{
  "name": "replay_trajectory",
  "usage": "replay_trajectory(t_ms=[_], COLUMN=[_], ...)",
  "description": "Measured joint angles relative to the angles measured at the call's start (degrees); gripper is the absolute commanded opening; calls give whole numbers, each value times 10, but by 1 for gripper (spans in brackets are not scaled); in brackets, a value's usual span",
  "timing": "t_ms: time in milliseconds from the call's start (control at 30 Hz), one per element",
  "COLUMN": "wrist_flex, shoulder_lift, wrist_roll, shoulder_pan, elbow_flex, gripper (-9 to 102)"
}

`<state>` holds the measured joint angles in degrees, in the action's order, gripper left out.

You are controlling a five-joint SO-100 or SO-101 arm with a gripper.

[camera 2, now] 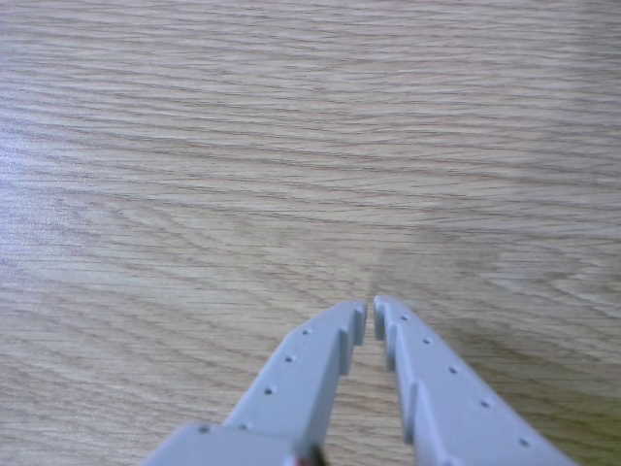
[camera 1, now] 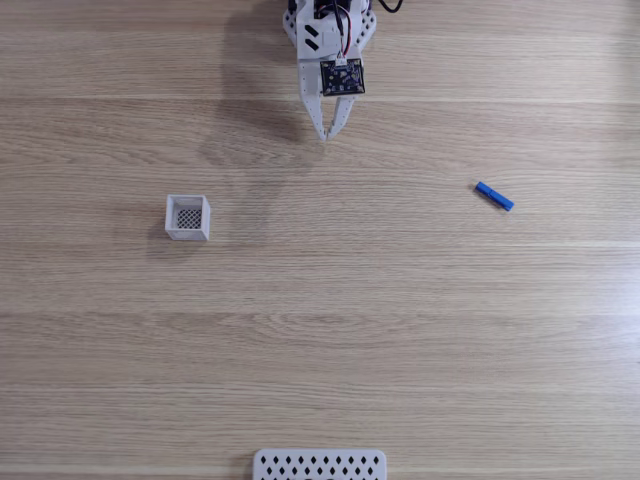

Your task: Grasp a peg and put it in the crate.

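- Fixed view: gripper [camera 1: 326, 134] hangs near the tabletop's [camera 1: 400, 330] far edge, about mid-width, fingertips pointing toward the near edge.
- Jaws closed, tips together, nothing between them; the other view shows the gripper [camera 2: 372, 309] the same way, the two pale fingers [camera 2: 310, 374] meeting at the tips with only a thin slit, over bare wood grain.
- Small dark circuit board [camera 1: 342, 77] sits on the arm just behind the fingers.
- Peg [camera 1: 494, 196], bright blue, lies flat on the right side of the tabletop, well apart from the gripper, angled diagonally, nearer the far edge than the near one.
- Crate [camera 1: 187, 217], white, open top, dark mesh bottom, stands upright on the left side of the tabletop, well apart from peg and gripper.
- Nothing visible inside the crate.
- White panel [camera 1: 319, 465] with diamond holes lies at the near edge, mid-width, partly cut off by the frame.
- Arm's shadow falls on the wood left of the gripper.
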<state>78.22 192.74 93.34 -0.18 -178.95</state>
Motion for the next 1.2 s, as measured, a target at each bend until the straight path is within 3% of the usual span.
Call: replay_trajectory(t_ms=[933, 1200], wrist_flex=[-1, -4], shoulder_lift=[-6, -236], wrist_roll=[9, 200], shoulder_pan=[1, -97], elbow_flex=[3, 95], gripper=[-1, -1])
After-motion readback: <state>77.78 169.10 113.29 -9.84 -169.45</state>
